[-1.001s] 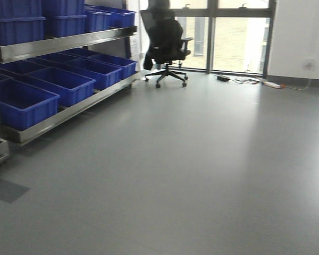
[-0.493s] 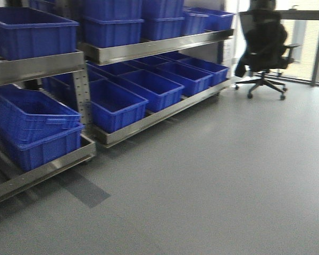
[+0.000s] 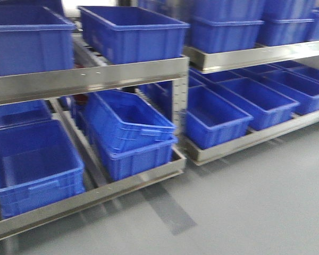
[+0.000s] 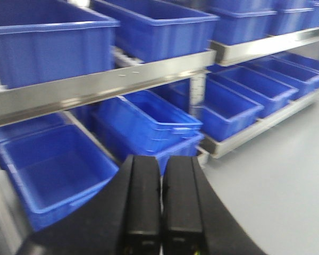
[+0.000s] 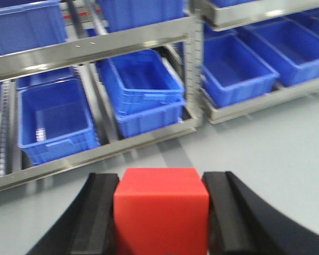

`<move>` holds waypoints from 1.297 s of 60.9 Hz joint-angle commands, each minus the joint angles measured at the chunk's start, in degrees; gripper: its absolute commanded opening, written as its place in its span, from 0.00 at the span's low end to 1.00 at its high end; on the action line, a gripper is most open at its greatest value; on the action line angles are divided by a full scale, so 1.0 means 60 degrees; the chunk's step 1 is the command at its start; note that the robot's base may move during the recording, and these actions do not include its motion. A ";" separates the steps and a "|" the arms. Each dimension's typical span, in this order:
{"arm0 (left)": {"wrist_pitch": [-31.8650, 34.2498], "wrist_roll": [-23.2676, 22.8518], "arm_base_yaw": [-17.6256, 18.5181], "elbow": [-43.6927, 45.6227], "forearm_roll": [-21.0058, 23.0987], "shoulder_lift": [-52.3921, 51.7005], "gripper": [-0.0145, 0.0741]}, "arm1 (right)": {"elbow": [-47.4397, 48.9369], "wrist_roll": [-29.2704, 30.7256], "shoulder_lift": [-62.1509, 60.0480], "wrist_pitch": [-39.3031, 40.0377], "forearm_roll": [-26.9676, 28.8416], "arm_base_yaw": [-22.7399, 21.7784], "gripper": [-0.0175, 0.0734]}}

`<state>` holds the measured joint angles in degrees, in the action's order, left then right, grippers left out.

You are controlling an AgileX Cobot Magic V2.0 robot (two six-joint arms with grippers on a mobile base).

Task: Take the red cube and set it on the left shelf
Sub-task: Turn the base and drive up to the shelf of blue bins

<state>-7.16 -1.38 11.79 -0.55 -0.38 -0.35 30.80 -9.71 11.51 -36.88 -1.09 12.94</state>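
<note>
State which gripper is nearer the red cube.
Right. The right gripper clamps the red cube between its fingers; the left gripper is shut, no cube in its view.

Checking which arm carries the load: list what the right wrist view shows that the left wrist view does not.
Right wrist only: a matte red cube clamped between the black jaws of the right gripper. Left wrist only: the left gripper, its jaws shut together on nothing. Both: blue plastic bins on the silver metal shelving, and the grey floor.
</note>
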 commanded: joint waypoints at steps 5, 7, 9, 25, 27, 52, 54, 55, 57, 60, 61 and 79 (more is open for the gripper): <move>0.0836 -0.0008 0.0084 -0.0221 0.0064 -0.0140 0.28 | 0.0247 0.0093 0.0127 0.0772 -0.0106 0.0019 0.37; 0.0836 -0.0008 0.0084 -0.0221 0.0064 -0.0140 0.28 | 0.0247 0.0093 0.0127 0.0772 -0.0106 0.0019 0.37; 0.0836 -0.0008 0.0084 -0.0221 0.0064 -0.0140 0.28 | 0.0247 0.0093 0.0127 0.0772 -0.0106 0.0019 0.37; 0.0836 -0.0008 0.0084 -0.0221 0.0064 -0.0140 0.28 | 0.0247 0.0093 0.0127 0.0772 -0.0106 0.0019 0.37; 0.0836 -0.0008 0.0084 -0.0221 0.0064 -0.0140 0.28 | 0.0247 0.0093 0.0127 0.0772 -0.0106 0.0019 0.37; 0.0836 -0.0008 0.0084 -0.0221 0.0064 -0.0140 0.28 | 0.0247 0.0093 0.0127 0.0772 -0.0106 0.0019 0.37; 0.0836 -0.0008 0.0084 -0.0221 0.0064 -0.0140 0.28 | 0.0247 0.0093 0.0127 0.0772 -0.0106 0.0019 0.37; 0.0836 -0.0008 0.0084 -0.0221 0.0064 -0.0140 0.28 | 0.0247 0.0093 0.0127 0.0772 -0.0106 0.0019 0.37; 0.0836 -0.0008 0.0084 -0.0221 0.0064 -0.0140 0.28 | 0.0247 0.0093 0.0127 0.0772 -0.0106 0.0019 0.37; 0.0836 -0.0008 0.0084 -0.0221 0.0064 -0.0140 0.28 | 0.0247 0.0093 0.0127 0.0772 -0.0106 0.0019 0.37; 0.0836 -0.0008 0.0084 -0.0221 0.0064 -0.0140 0.28 | 0.0247 0.0093 0.0127 0.0772 -0.0106 0.0019 0.37; 0.0836 -0.0008 0.0084 -0.0221 0.0064 -0.0140 0.28 | 0.0247 0.0093 0.0127 0.0772 -0.0106 0.0019 0.37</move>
<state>-7.16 -1.38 11.79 -0.55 -0.38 -0.35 30.80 -9.71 11.51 -36.88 -1.09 12.94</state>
